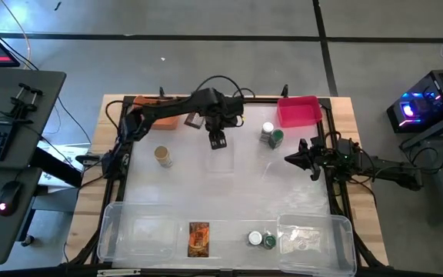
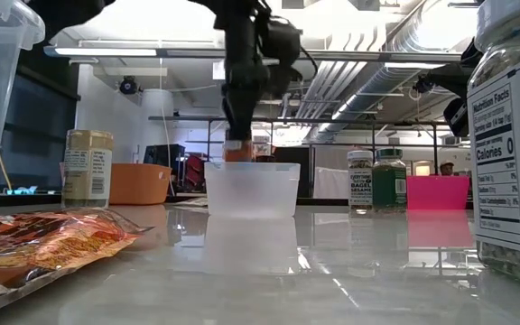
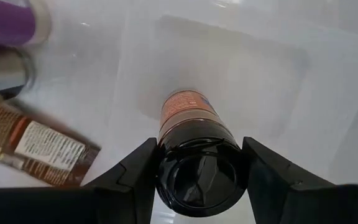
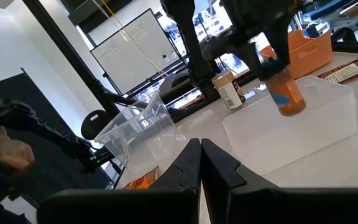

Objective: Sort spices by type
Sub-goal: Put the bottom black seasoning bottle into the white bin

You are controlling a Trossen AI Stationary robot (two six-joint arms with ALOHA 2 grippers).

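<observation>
a dark-capped spice jar with an orange label (image 3: pixel 188 118) is being held by the left gripper (image 3: pixel 197 165), its fingers clamped on the cap end, over a small clear tub (image 2: pixel 251 188) near the table's far middle. the right gripper (image 4: pixel 201 163) is being kept at the right edge, fingers pressed together and empty. a tan-capped jar (image 1: pixel 162 156) is standing left of the tub, two jars (image 1: pixel 271 135) near the pink bin (image 1: pixel 298 111). an orange packet (image 1: pixel 198 238) and two more jars (image 1: pixel 261 240) are lying between two clear bins at the near edge.
</observation>
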